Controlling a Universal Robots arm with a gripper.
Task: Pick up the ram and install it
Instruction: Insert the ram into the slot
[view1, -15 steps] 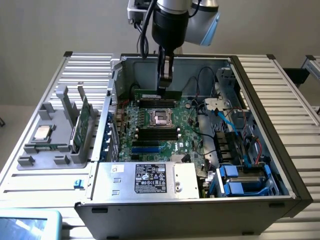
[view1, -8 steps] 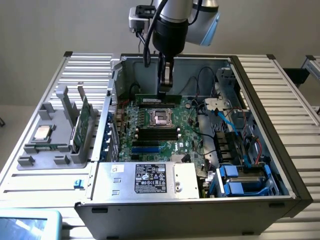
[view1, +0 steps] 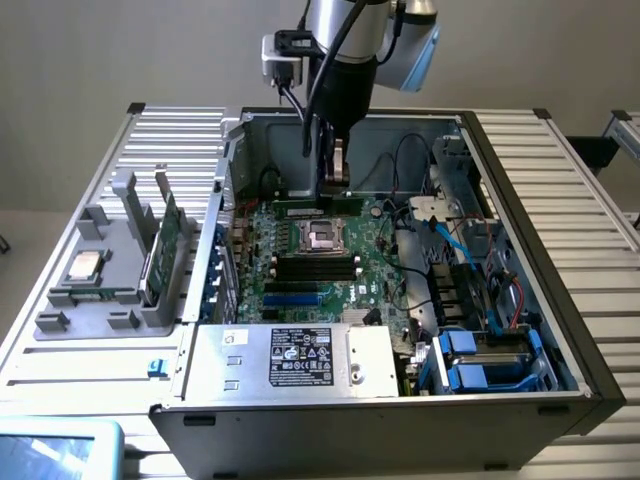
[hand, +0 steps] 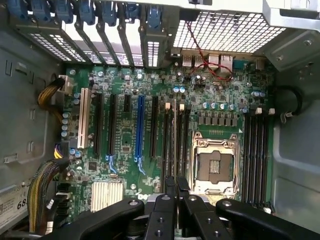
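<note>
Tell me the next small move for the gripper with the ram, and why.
Probably ease straight down a little, keeping the stick level. The gripper looks shut on the ram, which hangs level over the motherboard, and in the wrist view its tips line up with the memory slots beside the empty CPU socket.

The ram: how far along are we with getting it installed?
Done: the ram is inside the case, held above the memory slots beside the processor socket. In hand: the gripper looks shut on its top edge. Left: lowering it into a slot and pressing it home. The second green board stands in the tray.
</note>
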